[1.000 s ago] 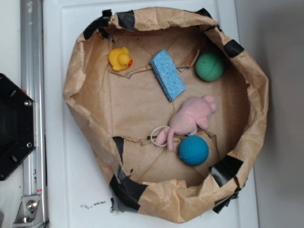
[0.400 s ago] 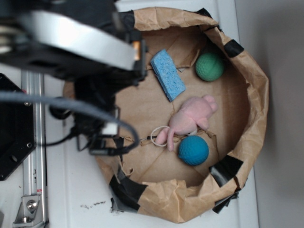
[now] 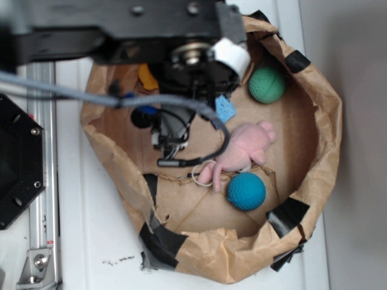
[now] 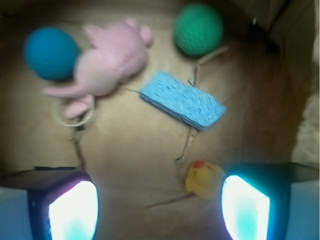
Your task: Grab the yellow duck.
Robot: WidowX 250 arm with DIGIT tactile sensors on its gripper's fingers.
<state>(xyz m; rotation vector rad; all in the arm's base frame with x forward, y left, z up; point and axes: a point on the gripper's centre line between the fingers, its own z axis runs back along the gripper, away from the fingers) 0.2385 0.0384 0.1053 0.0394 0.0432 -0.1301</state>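
Your end effector [image 4: 159,200] hangs spread wide and empty, the yellow duck [image 4: 204,180] lying off-centre just beside one finger [image 4: 247,207]; descend now and that finger may knock it away.

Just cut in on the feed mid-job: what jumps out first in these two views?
In the exterior view the black arm fills the top of the paper-lined bin, hiding most of the yellow duck. In the wrist view the duck sits low, just inside the right finger of the open end effector. Beyond it lie the blue sponge, pink plush animal, green ball and blue ball.
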